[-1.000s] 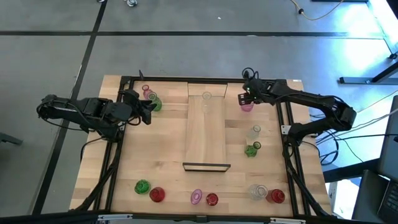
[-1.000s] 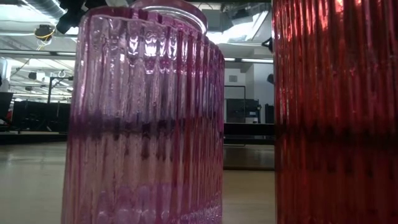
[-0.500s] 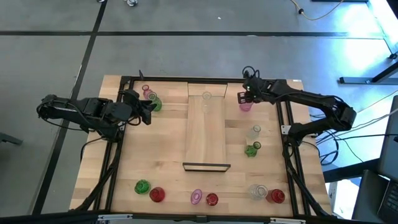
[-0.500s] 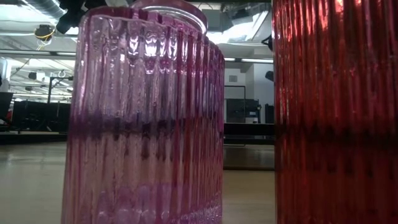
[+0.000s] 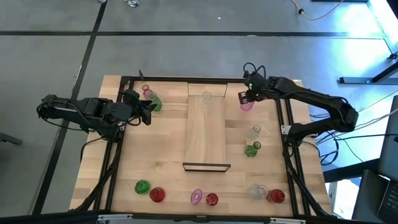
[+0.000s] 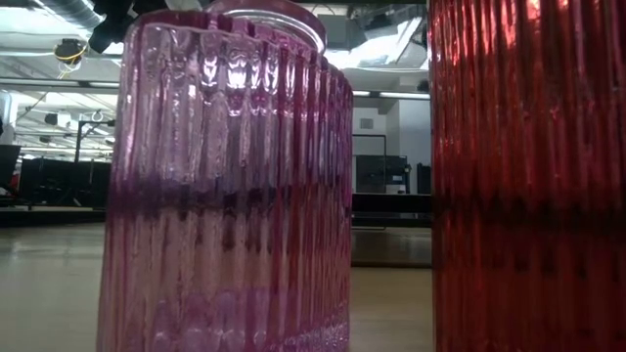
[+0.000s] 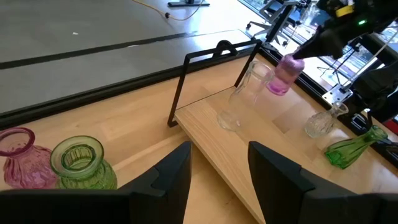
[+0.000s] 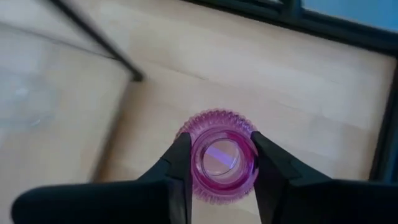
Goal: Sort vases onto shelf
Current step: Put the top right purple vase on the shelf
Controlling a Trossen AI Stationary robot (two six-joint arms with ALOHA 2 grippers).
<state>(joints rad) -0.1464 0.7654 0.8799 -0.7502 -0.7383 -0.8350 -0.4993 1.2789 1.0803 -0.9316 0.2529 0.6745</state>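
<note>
While the left claw (image 7: 217, 171) waits spread, the right claw (image 8: 219, 155) pinches a pink vase (image 8: 219, 163).

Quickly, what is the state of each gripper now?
Left gripper: open, holding nothing.
Right gripper: shut on the pink vase.

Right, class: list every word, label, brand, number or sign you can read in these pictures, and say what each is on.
None can be read. The vases, such as the pink vase between the right gripper's fingers, the shelf and the tabletop carry no writing in any view.
</note>
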